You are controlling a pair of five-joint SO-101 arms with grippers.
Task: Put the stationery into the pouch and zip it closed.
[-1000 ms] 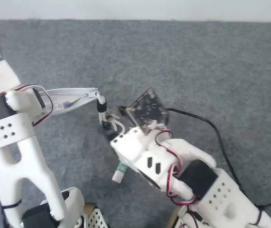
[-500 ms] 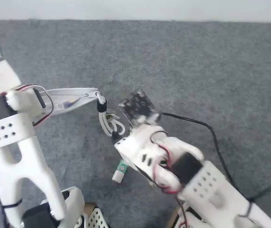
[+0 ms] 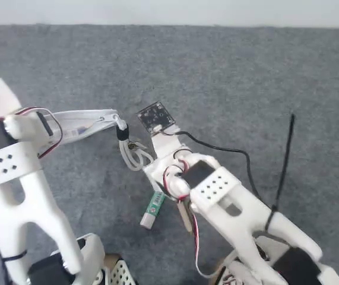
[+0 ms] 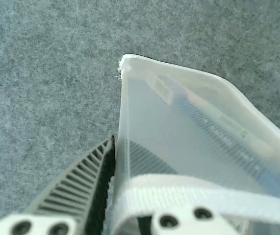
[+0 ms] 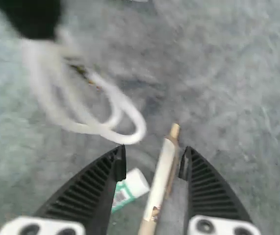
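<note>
While my left gripper point(image 4: 116, 166) pinches the pouch point(image 3: 86, 123) at mid-left of the high view, my right gripper point(image 5: 149, 161) hangs spread around the pen point(image 5: 162, 176) on the carpet point(image 3: 246, 71); I should centre it, drop squarely, then close gently.

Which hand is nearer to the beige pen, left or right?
Right. The pen lies between the open fingers of the right hand; the left hand holds the pouch farther off.

High view looked down over table point(image 3: 258, 77) from behind arms. Left wrist view sat close on pouch point(image 4: 189, 132); right wrist view faced down near cord loop point(image 5: 98, 115). High view shared both.
</note>
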